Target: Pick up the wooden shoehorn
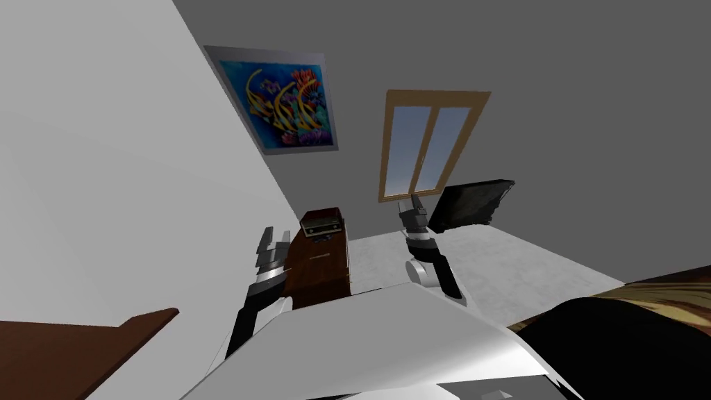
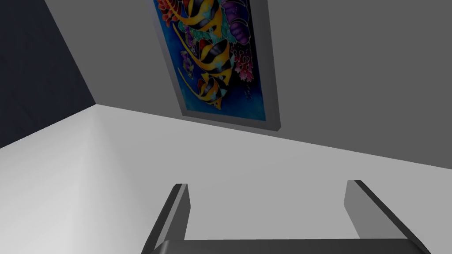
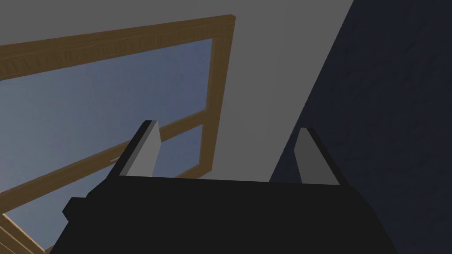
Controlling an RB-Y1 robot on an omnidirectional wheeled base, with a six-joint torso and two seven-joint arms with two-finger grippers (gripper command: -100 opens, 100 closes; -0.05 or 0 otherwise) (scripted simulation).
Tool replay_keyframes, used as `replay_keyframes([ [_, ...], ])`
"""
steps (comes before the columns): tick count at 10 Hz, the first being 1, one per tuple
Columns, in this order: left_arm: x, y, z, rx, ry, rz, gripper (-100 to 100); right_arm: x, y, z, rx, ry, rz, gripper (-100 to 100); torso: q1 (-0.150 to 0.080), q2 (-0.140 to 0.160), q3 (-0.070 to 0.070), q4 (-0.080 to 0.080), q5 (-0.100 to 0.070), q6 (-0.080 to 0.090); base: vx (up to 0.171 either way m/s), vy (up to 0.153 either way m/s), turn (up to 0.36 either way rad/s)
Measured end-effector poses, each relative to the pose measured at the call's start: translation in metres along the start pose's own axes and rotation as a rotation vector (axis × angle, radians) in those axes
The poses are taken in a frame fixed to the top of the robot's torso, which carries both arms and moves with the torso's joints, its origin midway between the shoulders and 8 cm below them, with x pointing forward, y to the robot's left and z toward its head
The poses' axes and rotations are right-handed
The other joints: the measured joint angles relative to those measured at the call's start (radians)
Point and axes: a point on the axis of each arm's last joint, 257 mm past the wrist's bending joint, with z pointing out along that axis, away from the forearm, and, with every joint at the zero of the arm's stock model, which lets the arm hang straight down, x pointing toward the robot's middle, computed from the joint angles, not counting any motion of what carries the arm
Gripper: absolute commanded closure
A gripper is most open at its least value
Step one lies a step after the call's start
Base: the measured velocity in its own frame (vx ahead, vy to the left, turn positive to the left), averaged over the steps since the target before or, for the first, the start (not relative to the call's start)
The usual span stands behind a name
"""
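My left gripper is raised beside a dark brown cabinet against the white wall. Its two fingers stand wide apart with nothing between them, so it is open. My right gripper is held up further right, over the pale floor and near a black flat screen. It is open too and holds nothing. An old radio stands on the cabinet's top, with a small dark item lying just in front of it; what that item is I cannot tell.
The white wall runs close along my left. A brown wooden edge juts in at the lower left. A dark, bulky piece of furniture lies at the lower right. Pale floor stretches between cabinet and screen.
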Motion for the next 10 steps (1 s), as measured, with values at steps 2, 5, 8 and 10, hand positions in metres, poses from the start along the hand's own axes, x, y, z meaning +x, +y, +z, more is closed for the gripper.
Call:
replay_keyframes([
  [2, -0.016, 0.035, -0.012, -0.097, -0.016, -0.011, -100, 0.000, 0.000, 0.000, 0.000, 0.000, 0.000, 0, 0.000, 0.001, 0.000, 0.000, 0.000, 0.000, -0.057, 0.026, -0.272],
  [5, -0.034, 0.067, -0.023, -0.192, -0.036, -0.017, -100, 0.000, 0.000, 0.000, 0.000, 0.000, 0.000, 0, -0.001, -0.002, -0.001, 0.000, 0.000, -0.001, -0.033, 0.011, -0.235],
  [8, -0.063, 0.112, -0.048, -0.320, -0.073, -0.023, -100, 0.000, 0.000, 0.000, 0.000, 0.000, 0.000, 0, 0.001, -0.001, -0.001, 0.000, 0.000, -0.001, -0.048, 0.029, -0.300],
  [10, -0.081, 0.135, -0.064, -0.396, -0.100, -0.028, -100, 0.000, 0.000, 0.000, 0.000, 0.000, 0.000, 0, 0.000, -0.002, -0.001, 0.000, 0.000, -0.001, -0.038, 0.017, -0.210],
])
